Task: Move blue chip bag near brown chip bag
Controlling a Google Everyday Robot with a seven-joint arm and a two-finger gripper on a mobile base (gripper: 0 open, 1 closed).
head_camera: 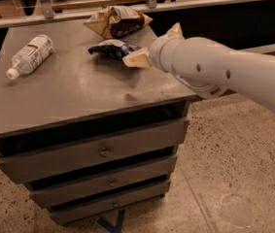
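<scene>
Pincer [139, 58] beside blue chip bag [111, 48]

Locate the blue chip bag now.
In the camera view the blue chip bag lies at the back right of the cabinet top, just in front of the brown chip bag, with the gripper at its right edge.

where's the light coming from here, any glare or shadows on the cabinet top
Camera view: light seems to fall from above, leaving a soft sheen on the cabinet top and no hard glare; the gripper, just right of the blue chip bag, is brightly lit, with a small dark patch, probably its shadow, on the surface below it; the drawer gaps stay dark.
</scene>
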